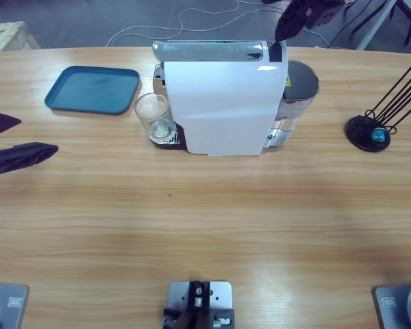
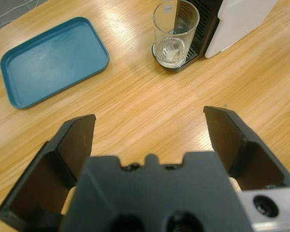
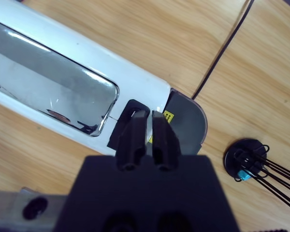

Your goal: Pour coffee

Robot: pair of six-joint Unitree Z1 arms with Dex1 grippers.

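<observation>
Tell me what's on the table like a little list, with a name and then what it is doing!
coffee machine: white, upright, mid-table
glass: clear, on the machine's drip tray, looks empty, no coffee visible
tray: blue, nothing on it, left of the glass
capsule rack: black wire stand, one blue capsule at its base, on the table's right
left tool: jaws open, above bare table, pointing toward the glass
right tool: jaws shut, tips at the black button end of the machine's top
table: long, wooden

Bright, even light; glare on table (image 2: 135, 29)
</observation>
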